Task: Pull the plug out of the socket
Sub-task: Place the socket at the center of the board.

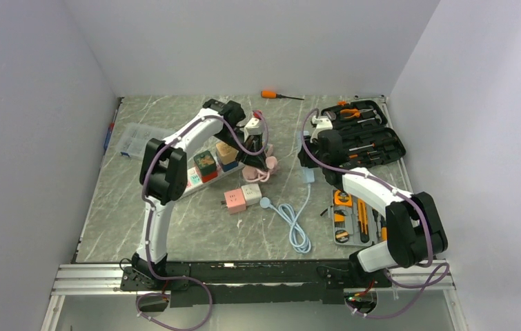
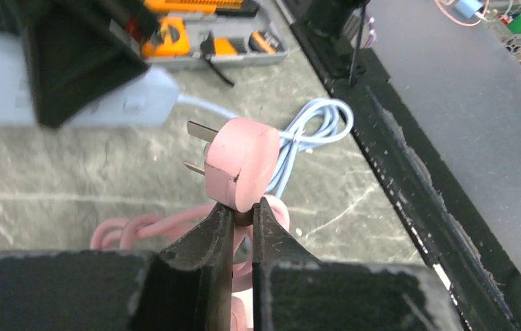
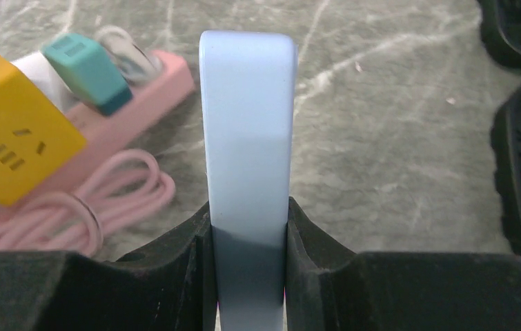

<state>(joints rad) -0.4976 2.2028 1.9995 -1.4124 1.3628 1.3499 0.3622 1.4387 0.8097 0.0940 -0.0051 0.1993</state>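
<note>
My left gripper (image 2: 243, 215) is shut on the neck of a round pink plug (image 2: 240, 162). The plug's metal prongs show bare, apart from the light blue socket strip (image 2: 130, 103). In the top view the left gripper (image 1: 268, 165) holds the pink plug (image 1: 272, 164) just left of that strip (image 1: 308, 176). My right gripper (image 3: 247, 227) is shut on the light blue socket strip (image 3: 247, 131), which stands on edge between its fingers. In the top view the right gripper (image 1: 308, 163) is at mid-table. The pink cable (image 2: 140, 227) coils below the plug.
A pink power strip (image 3: 140, 103) carries a yellow cube (image 3: 12, 138) and a teal adapter (image 3: 85, 72). A light blue cable (image 1: 297, 224) coils in front. Pink (image 1: 235, 200) and white (image 1: 251, 192) cubes, an open tool case (image 1: 364, 134), a tool tray (image 1: 354, 217) and an orange screwdriver (image 1: 271, 94) lie around.
</note>
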